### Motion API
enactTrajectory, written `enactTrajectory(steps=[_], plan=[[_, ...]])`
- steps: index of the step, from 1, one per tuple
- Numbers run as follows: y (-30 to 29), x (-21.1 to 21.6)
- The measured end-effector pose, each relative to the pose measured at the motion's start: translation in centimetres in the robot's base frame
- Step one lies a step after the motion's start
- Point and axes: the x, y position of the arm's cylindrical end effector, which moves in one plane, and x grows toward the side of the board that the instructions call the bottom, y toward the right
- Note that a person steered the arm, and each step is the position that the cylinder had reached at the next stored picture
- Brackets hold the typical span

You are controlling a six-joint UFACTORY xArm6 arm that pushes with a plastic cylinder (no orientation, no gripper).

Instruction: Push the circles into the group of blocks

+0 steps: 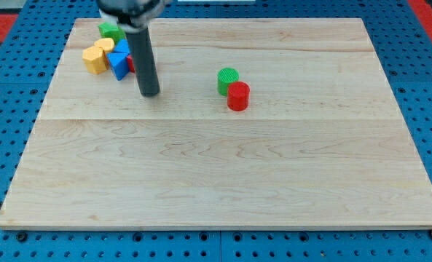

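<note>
Two circles, the green circle (228,77) and red circle (238,95), touch mid-tabletop (216,175), well right of my tip (151,94). The block group (108,54) sits just upper-left of my tip. No hand exists.

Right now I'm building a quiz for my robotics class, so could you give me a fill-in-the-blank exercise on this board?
1. The red cylinder touches a cylinder coloured ____.
2. The group of blocks sits in the board's top-____ corner of the view.
3. My tip stands between that group and the two ____.
4. The wooden board rests on a pegboard coloured ____.

Missing words: green; left; cylinders; blue
</note>
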Motion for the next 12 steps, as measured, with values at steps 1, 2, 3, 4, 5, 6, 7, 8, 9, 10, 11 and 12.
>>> enactTrajectory(steps=[1,2,3,4,5,6,7,8,9,10,11,12], plan=[[6.5,3.3],[10.6,3.3],[19.2,3.4],[15.0,0.5],[10.1,-3.0],[7.1,-6.8],[4.7,-9.9],[-1.3,-12.4],[-2.1,-11.4],[-1.3,-7.4],[5.9,-7.2],[8.8,-8.8]])
